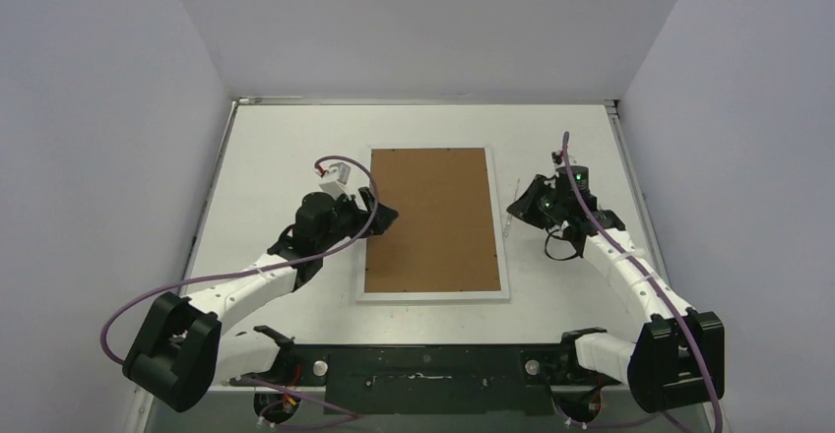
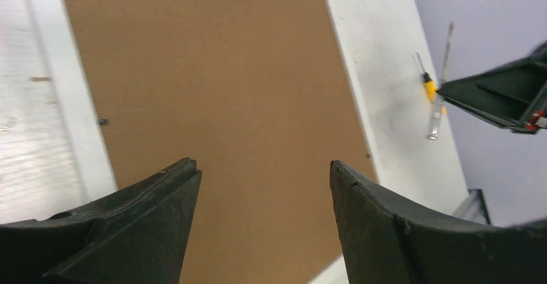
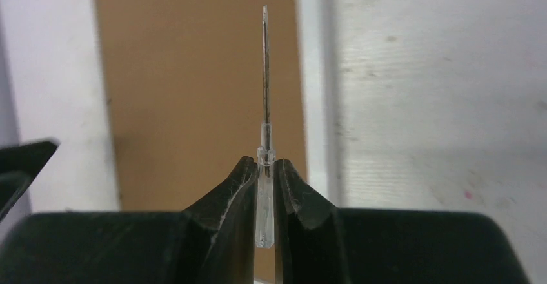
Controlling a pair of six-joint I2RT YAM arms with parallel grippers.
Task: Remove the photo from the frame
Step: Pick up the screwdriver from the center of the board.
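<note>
The right end effector point(image 3: 265, 181) pinches a screwdriver point(image 3: 265, 90) beside the face-down frame point(image 1: 433, 218).

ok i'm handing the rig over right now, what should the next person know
The frame lies face down mid-table, brown back on; the photo is not visible.
The left gripper is open, fingers over the frame's left side.
The right gripper is shut on a thin clear-handled screwdriver, tip at the frame's right edge.
Done: tool in hand. Left: open the back, take the photo out.
</note>
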